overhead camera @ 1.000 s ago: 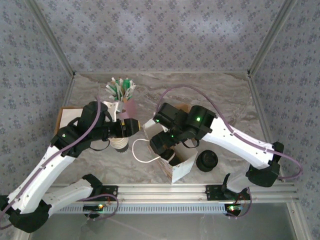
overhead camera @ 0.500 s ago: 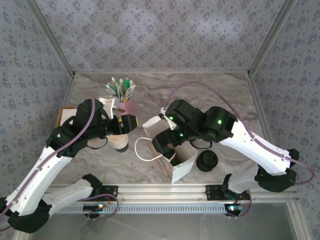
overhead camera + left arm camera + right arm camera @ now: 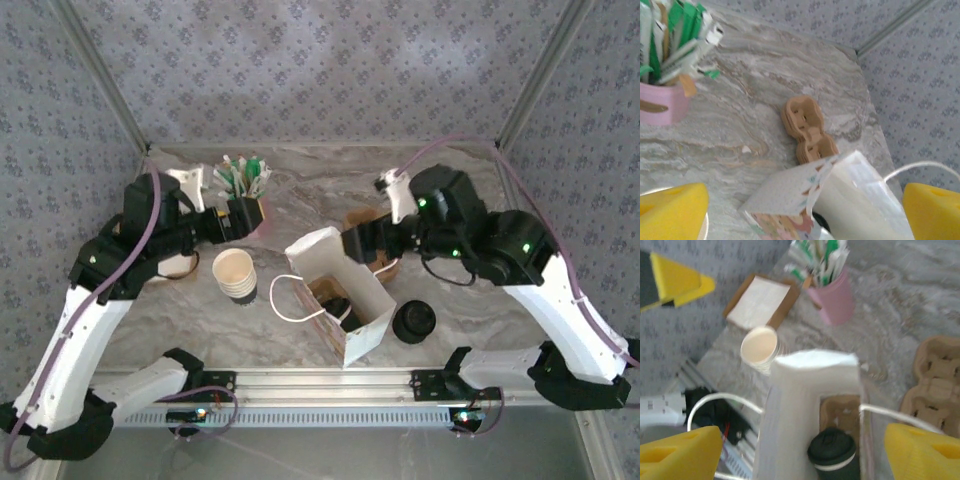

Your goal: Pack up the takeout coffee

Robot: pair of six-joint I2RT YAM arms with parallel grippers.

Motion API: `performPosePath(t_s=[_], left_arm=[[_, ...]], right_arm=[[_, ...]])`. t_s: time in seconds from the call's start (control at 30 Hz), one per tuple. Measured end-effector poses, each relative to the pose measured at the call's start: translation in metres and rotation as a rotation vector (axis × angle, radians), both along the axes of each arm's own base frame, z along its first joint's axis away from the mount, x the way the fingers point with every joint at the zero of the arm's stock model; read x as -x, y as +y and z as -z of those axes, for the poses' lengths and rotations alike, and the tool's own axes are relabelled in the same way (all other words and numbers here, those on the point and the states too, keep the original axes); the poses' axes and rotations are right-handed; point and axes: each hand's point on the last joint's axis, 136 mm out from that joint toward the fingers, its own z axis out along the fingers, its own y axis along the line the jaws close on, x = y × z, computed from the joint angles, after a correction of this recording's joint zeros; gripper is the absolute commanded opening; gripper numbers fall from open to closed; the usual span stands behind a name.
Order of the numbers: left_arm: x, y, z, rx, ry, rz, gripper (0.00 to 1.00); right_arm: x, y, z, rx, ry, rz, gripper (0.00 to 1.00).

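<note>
Two claws are hovering over the marble counter (image 3: 460,185), each with its yellow fingers spread wide apart and nothing between them. The left claw (image 3: 801,210) is hanging at about 10 o'clock from the white paper bag (image 3: 328,258), close to the pink cup (image 3: 836,300) of green-and-white sticks. The right claw (image 3: 801,452) is hanging at about 1 o'clock from the bag and is looking down into its open mouth.

The takeout coffee (image 3: 834,452) is standing upright inside the bag, wearing its black lid. A brown cardboard carrier (image 3: 840,410) is lying in the bag just beside it, at 12 o'clock in the right wrist view. One white cord handle (image 3: 283,300) is looping out of the bag toward 9 o'clock.

Several nested paper cups (image 3: 235,272) are standing in a stack at 9 o'clock from the bag, apart from it. A loose black lid (image 3: 413,320) is sitting just beside the bag at 4 o'clock. More cardboard carriers (image 3: 807,130) are lying stacked on the counter at 1 o'clock from the bag. A brown holder of white napkins (image 3: 760,301) is lying at the counter's 9 o'clock edge.
</note>
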Motion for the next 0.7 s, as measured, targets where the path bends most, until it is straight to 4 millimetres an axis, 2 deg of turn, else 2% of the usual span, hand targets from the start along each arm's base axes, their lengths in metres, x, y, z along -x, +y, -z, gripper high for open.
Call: performPosePath(t_s=[0.17,0.37,0.47,0.57,0.7], left_arm=[[-0.037,0.012,-0.004,-0.039,0.011,-0.074,0.99],[-0.078,0.041,0.028,-0.102,0.106,-0.185,0.99],[-0.095,0.054,0.045,-0.131,0.152,-0.226,0.97],[-0.112,0.067,0.064,-0.166,0.197,-0.260,0.89],[-0.129,0.081,0.087,-0.207,0.252,-0.287,0.75]], right_arm=[[-0.047,-0.042,-0.013,-0.070,-0.004,0.170,0.88],[-0.098,-0.093,-0.012,-0.160,0.038,0.344,0.90],[-0.123,-0.115,0.004,-0.202,0.094,0.410,0.89],[-0.146,-0.134,0.033,-0.236,0.176,0.464,0.87],[-0.167,-0.149,0.067,-0.268,0.274,0.509,0.73]])
